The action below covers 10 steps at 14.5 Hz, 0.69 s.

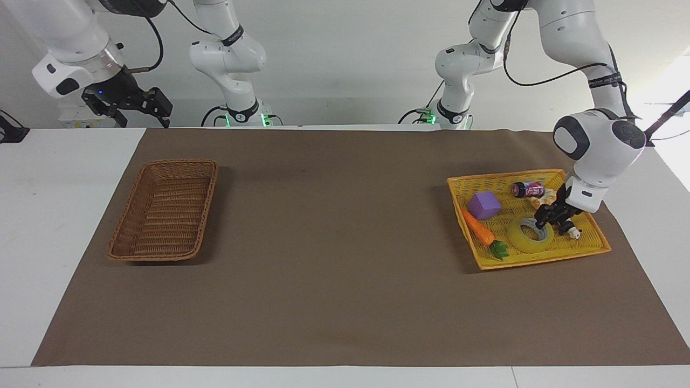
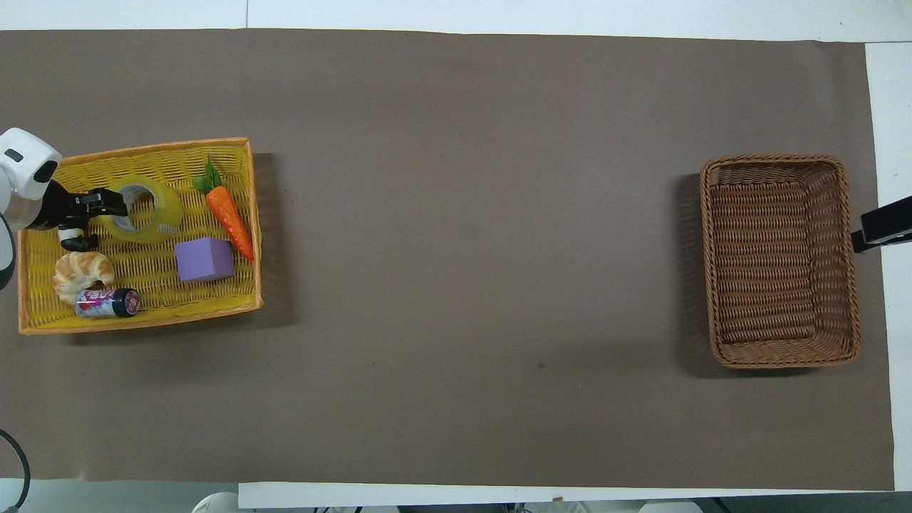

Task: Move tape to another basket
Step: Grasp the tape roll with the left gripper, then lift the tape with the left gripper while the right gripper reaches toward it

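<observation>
The yellow tape roll (image 1: 524, 240) (image 2: 155, 214) lies flat in the yellow mesh tray (image 1: 539, 260) (image 2: 142, 315) toward the left arm's end of the table. My left gripper (image 1: 543, 222) (image 2: 117, 204) is down at the tape's rim, on the side toward the tray's outer end. The brown wicker basket (image 1: 161, 210) (image 2: 780, 263) stands empty toward the right arm's end of the table. My right gripper (image 1: 144, 110) (image 2: 880, 229) waits, open and empty, raised off the mat's edge beside the wicker basket.
The tray also holds an orange carrot (image 1: 477, 227) (image 2: 229, 214), a purple cube (image 1: 483, 205) (image 2: 204, 258), a croissant (image 2: 83, 273), a small can (image 1: 527, 188) (image 2: 107, 303) and a black-and-white figure (image 1: 571, 231) beside the tape. A brown mat (image 1: 334, 242) covers the table between tray and basket.
</observation>
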Each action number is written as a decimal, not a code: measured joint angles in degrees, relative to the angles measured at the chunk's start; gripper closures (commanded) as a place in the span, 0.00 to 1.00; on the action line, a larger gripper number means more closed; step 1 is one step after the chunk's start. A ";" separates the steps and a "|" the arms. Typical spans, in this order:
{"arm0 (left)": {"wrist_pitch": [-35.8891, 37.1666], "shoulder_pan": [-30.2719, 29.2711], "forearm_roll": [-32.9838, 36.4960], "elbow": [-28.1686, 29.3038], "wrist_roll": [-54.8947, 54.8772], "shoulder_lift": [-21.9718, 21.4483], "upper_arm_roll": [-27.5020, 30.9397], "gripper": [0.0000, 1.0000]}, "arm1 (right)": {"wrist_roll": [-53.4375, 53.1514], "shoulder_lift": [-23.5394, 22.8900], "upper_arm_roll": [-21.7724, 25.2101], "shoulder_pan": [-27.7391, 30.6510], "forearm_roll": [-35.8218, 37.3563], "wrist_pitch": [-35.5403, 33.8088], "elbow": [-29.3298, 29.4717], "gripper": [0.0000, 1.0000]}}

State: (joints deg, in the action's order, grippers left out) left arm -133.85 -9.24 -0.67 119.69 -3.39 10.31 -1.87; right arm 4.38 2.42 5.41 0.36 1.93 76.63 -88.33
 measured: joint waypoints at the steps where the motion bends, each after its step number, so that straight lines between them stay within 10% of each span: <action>1: -0.02 -0.01 0.00 0.00 -0.92 0.62 0.03 0.26 | 0.00 0.00 0.00 0.00 0.00 0.00 0.00 0.01; 5: -1.29 -0.02 0.00 0.01 -1.79 3.99 0.05 0.51 | 0.00 0.00 0.00 0.00 0.00 0.00 0.00 0.01; 7: -1.70 -0.01 -0.04 -0.16 -1.81 4.86 0.04 0.94 | 0.00 0.00 0.00 0.00 0.00 0.00 0.00 0.01; 10: -1.40 -0.07 0.01 -0.85 -2.00 4.75 0.14 1.00 | 0.00 0.00 0.00 0.00 0.00 0.00 0.00 0.01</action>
State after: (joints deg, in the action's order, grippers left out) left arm -135.25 -9.31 -0.66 118.83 -5.40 15.06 -1.72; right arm 4.38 2.42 5.41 0.36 1.93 76.63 -88.34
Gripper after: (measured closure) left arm 0.775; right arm 0.004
